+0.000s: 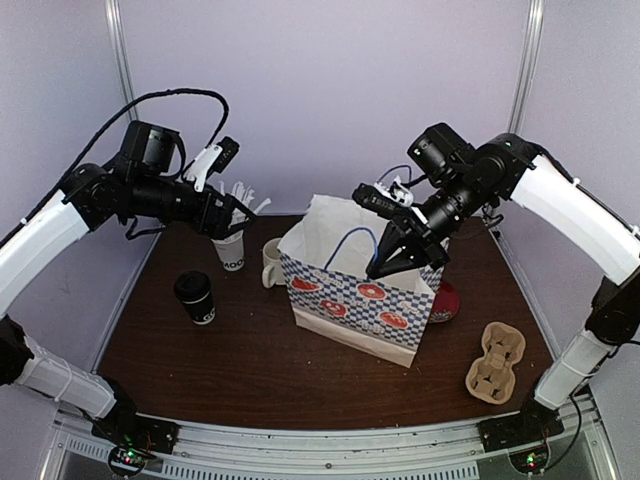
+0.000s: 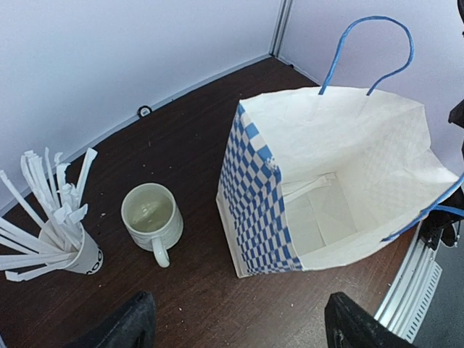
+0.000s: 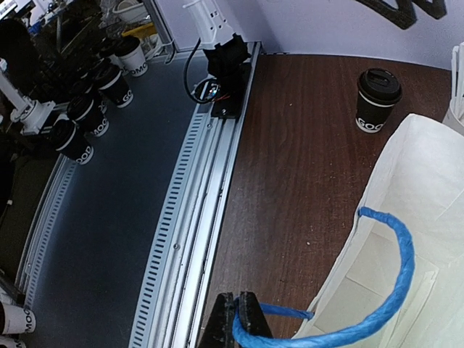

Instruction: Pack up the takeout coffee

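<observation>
The takeout coffee [image 1: 194,297], a black paper cup with a black lid, stands upright at the table's left, also in the right wrist view [image 3: 378,98]. The blue-and-white checkered paper bag [image 1: 360,290] stands open at the centre, its inside empty [image 2: 341,196]. My right gripper [image 3: 241,319] is shut on the bag's blue rope handle [image 3: 406,250] above the bag's near rim [image 1: 383,268]. My left gripper [image 1: 233,222] hovers open over the back left, beyond the coffee, its fingertips [image 2: 134,322] wide apart with nothing between them.
A cup of white straws [image 1: 232,250] and a cream mug [image 1: 272,262] stand behind the coffee, left of the bag [image 2: 151,215]. A cardboard cup carrier [image 1: 496,362] lies at the front right. A red object [image 1: 446,300] sits behind the bag's right side.
</observation>
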Robot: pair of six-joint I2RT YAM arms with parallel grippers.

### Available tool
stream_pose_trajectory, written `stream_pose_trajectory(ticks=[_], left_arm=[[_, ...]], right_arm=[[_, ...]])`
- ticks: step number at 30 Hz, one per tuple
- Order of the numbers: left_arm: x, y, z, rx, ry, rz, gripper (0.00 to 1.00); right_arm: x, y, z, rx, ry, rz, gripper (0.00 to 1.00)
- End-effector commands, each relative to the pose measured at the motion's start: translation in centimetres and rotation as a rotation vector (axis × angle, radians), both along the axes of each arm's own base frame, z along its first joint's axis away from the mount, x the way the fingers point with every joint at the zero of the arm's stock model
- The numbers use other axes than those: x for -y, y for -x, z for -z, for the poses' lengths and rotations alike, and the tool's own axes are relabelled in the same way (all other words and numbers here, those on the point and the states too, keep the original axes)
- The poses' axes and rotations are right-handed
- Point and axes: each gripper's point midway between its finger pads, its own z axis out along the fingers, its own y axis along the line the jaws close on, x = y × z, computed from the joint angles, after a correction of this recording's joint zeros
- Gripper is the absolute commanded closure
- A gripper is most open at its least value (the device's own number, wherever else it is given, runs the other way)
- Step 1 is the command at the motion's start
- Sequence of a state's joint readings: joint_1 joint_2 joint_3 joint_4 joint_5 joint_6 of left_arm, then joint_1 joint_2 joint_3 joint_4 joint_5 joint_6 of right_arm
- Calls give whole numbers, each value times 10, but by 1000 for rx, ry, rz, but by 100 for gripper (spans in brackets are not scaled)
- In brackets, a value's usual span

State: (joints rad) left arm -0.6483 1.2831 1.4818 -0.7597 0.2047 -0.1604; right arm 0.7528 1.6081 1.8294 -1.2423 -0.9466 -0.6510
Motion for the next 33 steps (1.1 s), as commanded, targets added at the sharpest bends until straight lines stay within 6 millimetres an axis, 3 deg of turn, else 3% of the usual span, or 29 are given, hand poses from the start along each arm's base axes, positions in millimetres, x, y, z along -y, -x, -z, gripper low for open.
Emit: stream_pose_trajectory(ticks=[1, 9, 10, 12, 14, 18, 22, 27, 33], left_arm=[[21, -1, -21, 55, 42, 96, 16], [30, -9, -20, 59, 48, 95, 16], [30, -10, -19, 55, 48, 96, 16], [32, -10, -16, 46, 47, 100, 16], [31, -10, -14, 43, 45, 100, 16], [24, -8, -12, 57, 30, 79, 16], [10, -8, -7, 79, -3, 26, 11], [-1, -13, 3, 97, -41, -29, 9], [2, -14, 7, 111, -42, -13, 9]], right_arm=[[22, 30, -16, 36, -2, -85, 100], [28, 31, -19, 54, 7, -54, 96], [29, 30, -19, 62, 9, -47, 88], [30, 26, -18, 81, 26, -30, 64], [36, 25, -19, 98, 48, -21, 48], [63, 16, -23, 127, 78, 52, 42], [114, -10, -13, 126, 98, 238, 41], [179, -25, 32, 62, 219, 446, 41], [264, -50, 129, -14, 581, 669, 49]])
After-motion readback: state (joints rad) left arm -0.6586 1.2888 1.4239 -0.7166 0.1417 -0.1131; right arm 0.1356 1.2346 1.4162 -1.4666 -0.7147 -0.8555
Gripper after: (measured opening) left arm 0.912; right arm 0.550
